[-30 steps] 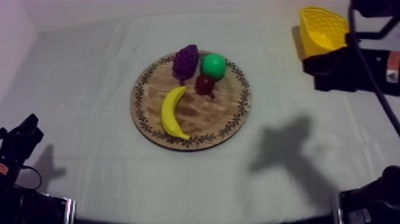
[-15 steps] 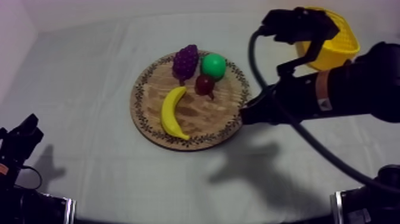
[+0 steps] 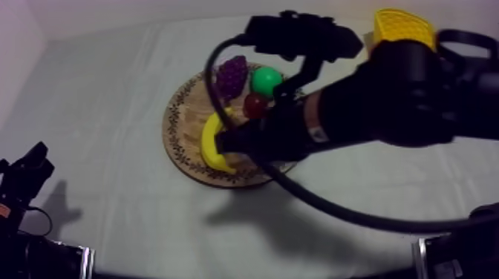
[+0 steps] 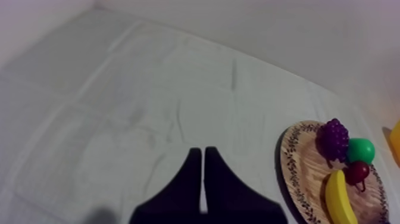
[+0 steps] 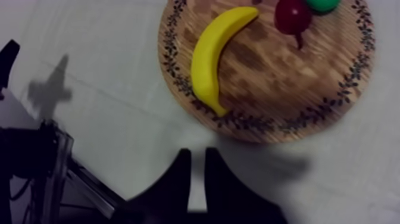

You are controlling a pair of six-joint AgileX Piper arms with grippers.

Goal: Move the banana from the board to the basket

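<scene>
Nothing of the task was done yet, by our reading. The banana (image 5: 214, 56) lay flat on the wooden board (image 3: 186, 119), ungrasped, and the yellow basket (image 3: 397, 30) stood well apart from the board, off its far rim on our right arm's side. As far as we could see, the basket held nothing. The grasp, the lift, the carry to the basket and the release were all left to do.

Our right gripper (image 5: 197, 154) hung above the board, on the banana's side. Its fingers were drawn together into a narrow wedge with only a slit between them, gripping nothing. We judged they would have to spread before they could take the fruit. Our left gripper (image 4: 202, 152) sat well away from the board, its fingers likewise pressed together on nothing.

The banana's long axis ran from near the board's middle out to its patterned rim. One end pointed inward, close to the small red fruit (image 3: 256, 104), and the other tip reached the rim. It curved, with its bulge turned toward the rim and its hollow side toward the board's centre. The bunch of grapes (image 3: 232, 74) and a green fruit (image 3: 266, 80) lay on the board beyond the banana's inner end.
</scene>
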